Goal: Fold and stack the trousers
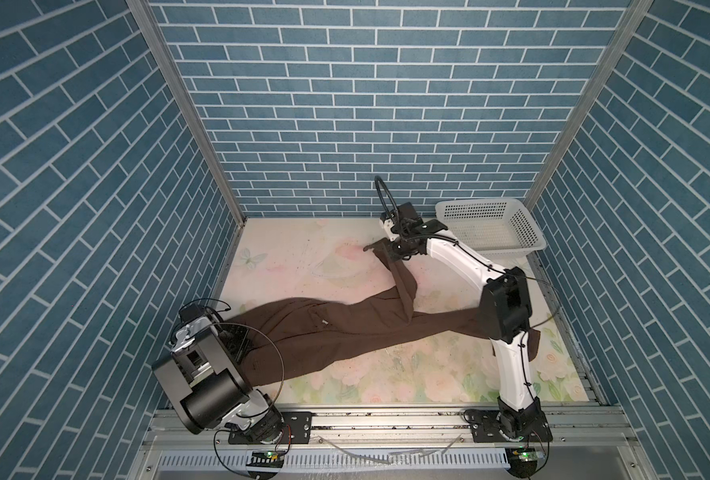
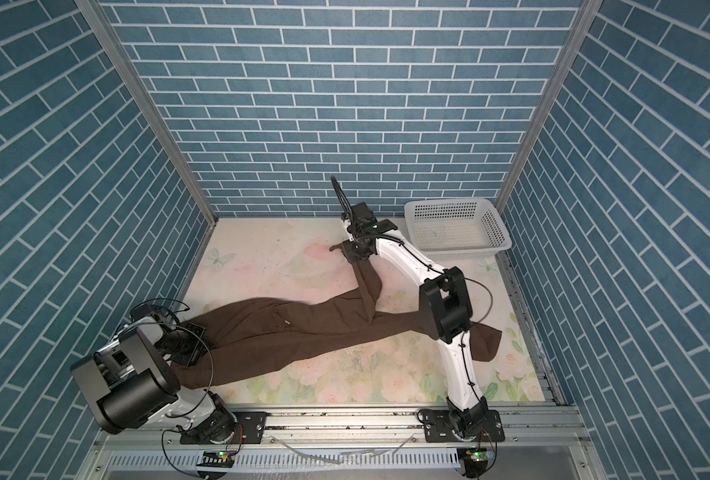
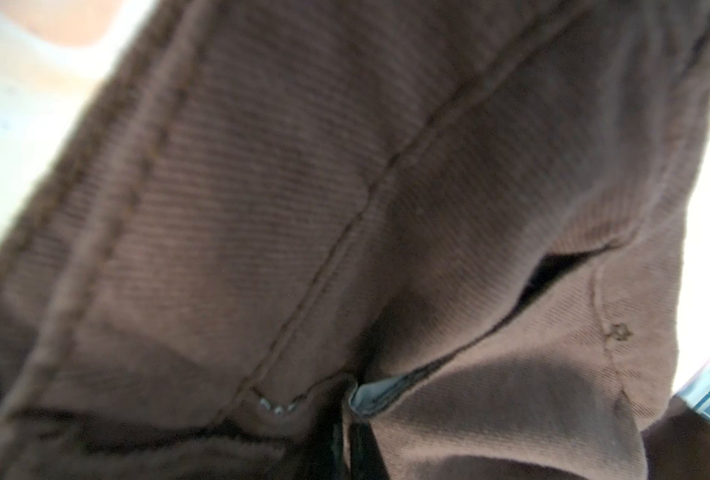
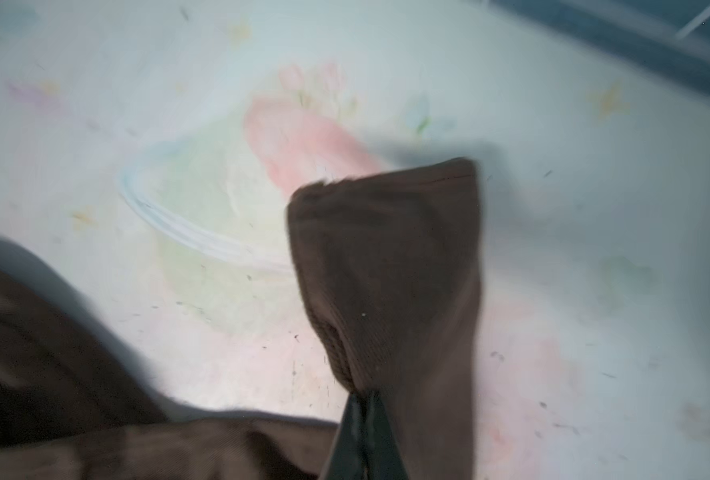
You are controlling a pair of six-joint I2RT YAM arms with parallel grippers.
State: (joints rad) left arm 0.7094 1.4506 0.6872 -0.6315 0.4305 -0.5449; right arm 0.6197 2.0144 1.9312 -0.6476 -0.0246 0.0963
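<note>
The dark brown trousers (image 1: 324, 328) (image 2: 287, 332) lie across the table from left to right. My left gripper (image 1: 239, 343) (image 2: 191, 343) is at their waist end on the left. In the left wrist view it (image 3: 351, 436) is shut on the waist fabric (image 3: 303, 187), which fills the frame. My right gripper (image 1: 377, 248) (image 2: 340, 248) is at the back centre, shut on the hem of one leg (image 4: 386, 249) and holding it up off the table; its jaws (image 4: 363, 401) pinch the cloth. The other leg runs right beneath the right arm to its hem (image 1: 533, 345).
A white perforated basket (image 1: 476, 203) (image 2: 449, 203) stands at the back right corner. The floral table mat (image 1: 303, 257) shows behind and in front of the trousers. Blue brick walls close in three sides; a metal rail runs along the front edge.
</note>
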